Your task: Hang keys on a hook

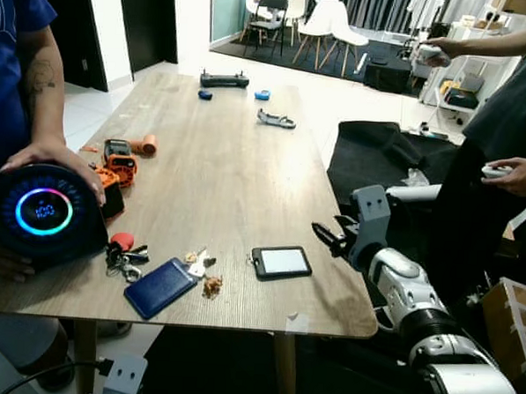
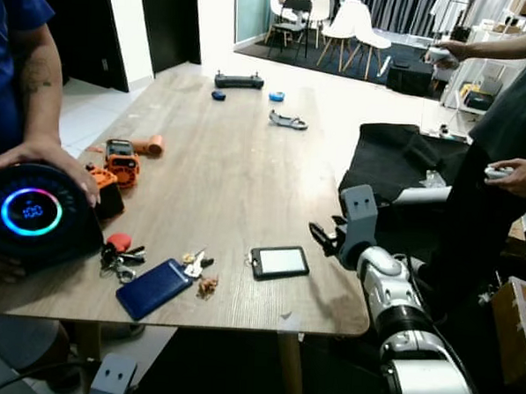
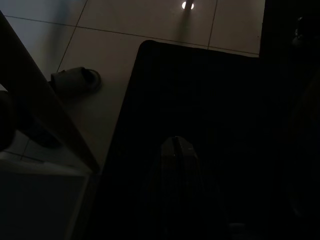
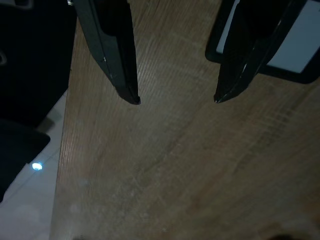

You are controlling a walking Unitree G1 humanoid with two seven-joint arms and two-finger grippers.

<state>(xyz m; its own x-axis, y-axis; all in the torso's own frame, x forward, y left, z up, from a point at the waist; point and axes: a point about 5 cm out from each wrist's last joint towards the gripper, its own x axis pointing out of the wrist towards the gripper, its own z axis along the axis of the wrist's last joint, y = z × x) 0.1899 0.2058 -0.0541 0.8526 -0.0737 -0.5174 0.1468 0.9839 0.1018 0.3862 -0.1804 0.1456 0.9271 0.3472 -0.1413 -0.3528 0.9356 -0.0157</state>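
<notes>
- Nearest my head camera, the right gripper [image 1: 324, 237] hangs over the right edge of the long light wooden table [image 1: 220, 173], fingers spread and holding nothing; in the right wrist view its two black fingers [image 4: 117, 50] stand well apart above bare wood grain.
- Readable writing is scarce — the round black speaker with a glowing blue-and-pink ring [image 1: 43, 212] shows small digits in its centre, too small for me to make out.
- One person's hands [image 1: 58, 157] rest on that speaker at the table's left front corner.
- Task item: the bunch of keys with a red round fob [image 1: 124, 254] lies flat on the table just right of the speaker, touching the dark blue flat wallet [image 1: 159, 287].
- Smaller loose keys and a brown charm [image 1: 204, 273] lie just beside the wallet.
- Between them and my gripper sits the black-framed card holder with a white face [image 1: 281, 261].
- Orange-and-black tools [image 1: 119, 159] sit behind the speaker.
- Left gripper: the left wrist view is very dark — I cannot tell its fingers; a grey slipper [image 3: 75, 80] lies on pale floor tiles.
- White chairs [image 1: 329, 22] stand in the room beyond the table.
</notes>
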